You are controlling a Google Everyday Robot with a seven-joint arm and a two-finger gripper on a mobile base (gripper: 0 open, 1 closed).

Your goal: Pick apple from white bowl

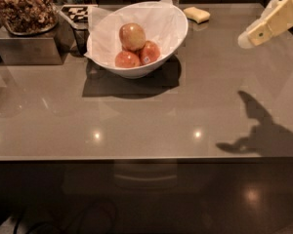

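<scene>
The apple [132,36] is sitting in the bowl [177,19], upper centre of the frame, behind two smaller apples [127,59]. The gripper [248,37] is hovering at upper right, above the table [136,121].
</scene>
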